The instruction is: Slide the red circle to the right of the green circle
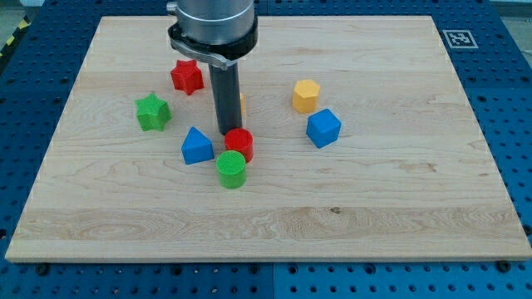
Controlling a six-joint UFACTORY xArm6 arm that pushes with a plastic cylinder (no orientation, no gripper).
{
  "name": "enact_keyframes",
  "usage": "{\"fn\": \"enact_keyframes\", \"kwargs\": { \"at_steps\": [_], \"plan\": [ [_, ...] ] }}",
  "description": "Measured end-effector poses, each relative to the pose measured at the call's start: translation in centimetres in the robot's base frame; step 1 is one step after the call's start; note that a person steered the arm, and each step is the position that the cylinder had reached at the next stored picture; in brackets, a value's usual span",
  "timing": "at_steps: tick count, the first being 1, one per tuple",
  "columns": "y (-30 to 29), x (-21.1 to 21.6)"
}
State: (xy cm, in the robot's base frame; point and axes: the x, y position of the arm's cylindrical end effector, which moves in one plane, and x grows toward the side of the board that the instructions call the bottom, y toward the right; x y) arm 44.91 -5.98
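Red circle (238, 143) touching green circle (232, 169), sitting at its upper right, not yet beside it.
Left to right: green star (153, 111), blue triangle (196, 145); my tip (226, 133), fingerless, presses the red circle's upper-left edge, placed to shove it rightward.

Open board right of the red circle (239, 144) and green circle (232, 169); blue triangle (196, 146) crowding their left, seemingly barely apart.

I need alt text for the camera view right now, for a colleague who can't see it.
My tip sits just above and left of the red circle, which touches the green circle from the upper right. On the wooden board also lie a blue triangle, green star, red star, yellow hexagon and blue cube.
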Motion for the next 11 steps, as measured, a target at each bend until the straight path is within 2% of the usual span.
{"fn": "enact_keyframes", "kwargs": {
  "at_steps": [1, 3, 5, 8, 11],
  "plan": [
    [-1.0, 0.1],
    [-1.1, 3.2],
    [2.7, 3.2],
    [7.7, 0.5],
    [7.7, 3.6]
  ]
}}
